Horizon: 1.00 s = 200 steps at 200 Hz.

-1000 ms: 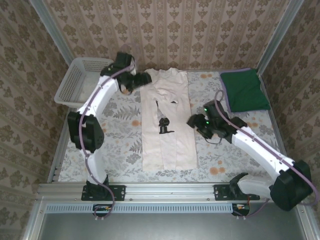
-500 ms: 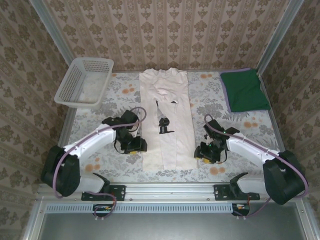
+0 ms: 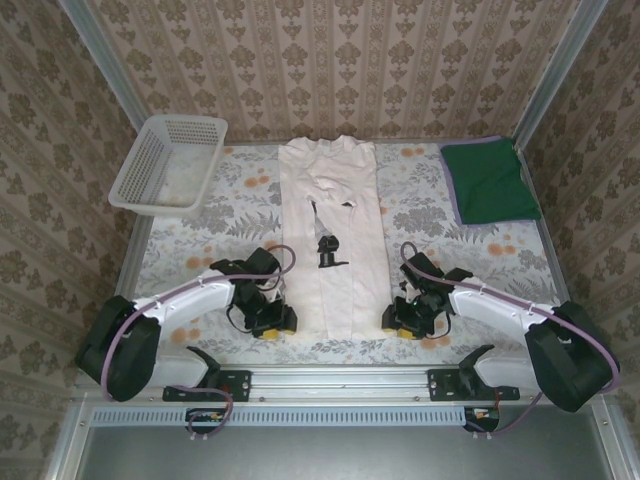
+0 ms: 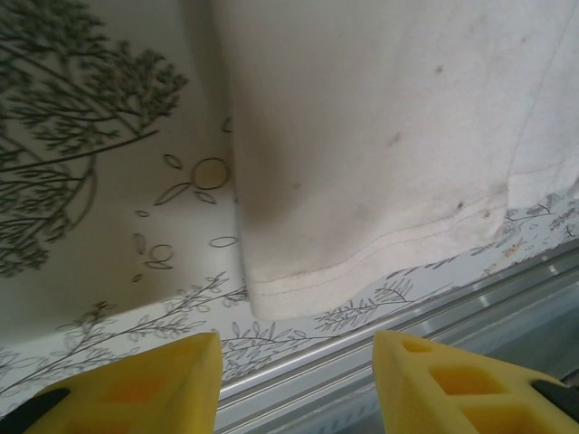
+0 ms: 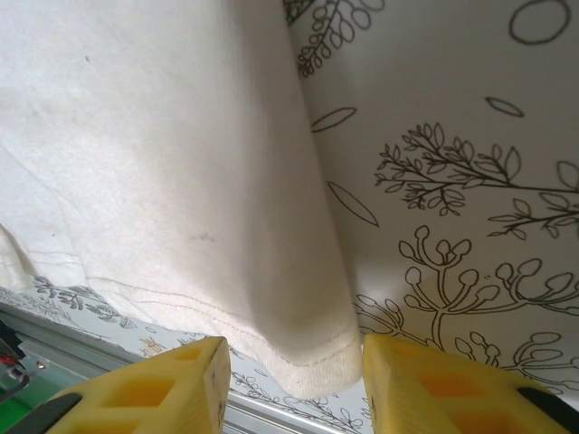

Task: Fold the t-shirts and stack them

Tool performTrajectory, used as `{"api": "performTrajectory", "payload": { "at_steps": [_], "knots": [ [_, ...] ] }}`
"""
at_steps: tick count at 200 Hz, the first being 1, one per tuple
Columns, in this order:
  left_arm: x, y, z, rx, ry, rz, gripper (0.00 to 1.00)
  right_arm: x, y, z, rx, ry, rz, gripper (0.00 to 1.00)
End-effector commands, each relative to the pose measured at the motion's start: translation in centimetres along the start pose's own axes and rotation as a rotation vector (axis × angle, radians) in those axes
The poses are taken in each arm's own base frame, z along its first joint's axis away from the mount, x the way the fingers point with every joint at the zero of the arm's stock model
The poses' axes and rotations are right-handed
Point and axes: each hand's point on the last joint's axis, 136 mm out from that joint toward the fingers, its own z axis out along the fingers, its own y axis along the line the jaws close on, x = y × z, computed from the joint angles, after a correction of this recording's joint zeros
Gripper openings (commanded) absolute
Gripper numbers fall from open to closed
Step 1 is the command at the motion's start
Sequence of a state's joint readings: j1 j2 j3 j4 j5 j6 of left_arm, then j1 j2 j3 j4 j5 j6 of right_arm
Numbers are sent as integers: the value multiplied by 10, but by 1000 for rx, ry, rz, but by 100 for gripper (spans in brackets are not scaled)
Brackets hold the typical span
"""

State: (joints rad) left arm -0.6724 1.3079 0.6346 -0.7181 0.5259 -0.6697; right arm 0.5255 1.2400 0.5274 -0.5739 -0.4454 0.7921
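From above, the cream-white t-shirt point(image 3: 345, 215) lies down the middle of the table point(image 3: 230, 215) as a long narrow strip, collar at the far end and hem at the near edge, its small black print point(image 3: 328, 252) facing up; folding the sides in this way leaves only the end-to-end folds to do. The dark green t-shirt point(image 3: 490, 182) sits as a folded square in the far right corner, well apart from the cream one, probably as the base for the stack, and the white mesh basket point(image 3: 135, 180) stands at the far left corner. The left gripper point(image 3: 272, 322) and right gripper point(image 3: 397, 322) are low on either side of the hem, one at each near corner, likely so that both corners can be lifted together and the strip carried over evenly. In the left wrist view the yellow fingers point(image 4: 136, 384) stand apart with nothing between them, the hem's left corner lying just ahead of the gap and not touched. In the right wrist view the fingers point(image 5: 145, 389) are likewise spread and clamp nothing, though here the hem's right corner reaches down into the gap, so closing should catch it
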Motion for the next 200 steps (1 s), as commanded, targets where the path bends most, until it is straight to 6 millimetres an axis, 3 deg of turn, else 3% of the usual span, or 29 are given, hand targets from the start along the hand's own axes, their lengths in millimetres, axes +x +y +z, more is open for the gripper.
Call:
{"api": "performTrajectory", "payload": {
  "at_steps": [1,64,130,200],
  "knots": [
    [3,-2,10,17,32,-5,49,2,-5,0,13,-13,21,43],
    [6,13,17,-43,43,13,41,-1,-7,5,18,-16,22,31],
    [-6,5,24,-32,35,47,36,-1,-7,5,19,-19,17,12],
    [-14,8,19,-108,21,85,3,6,-15,4,72,25,14,2]
  ]
}}
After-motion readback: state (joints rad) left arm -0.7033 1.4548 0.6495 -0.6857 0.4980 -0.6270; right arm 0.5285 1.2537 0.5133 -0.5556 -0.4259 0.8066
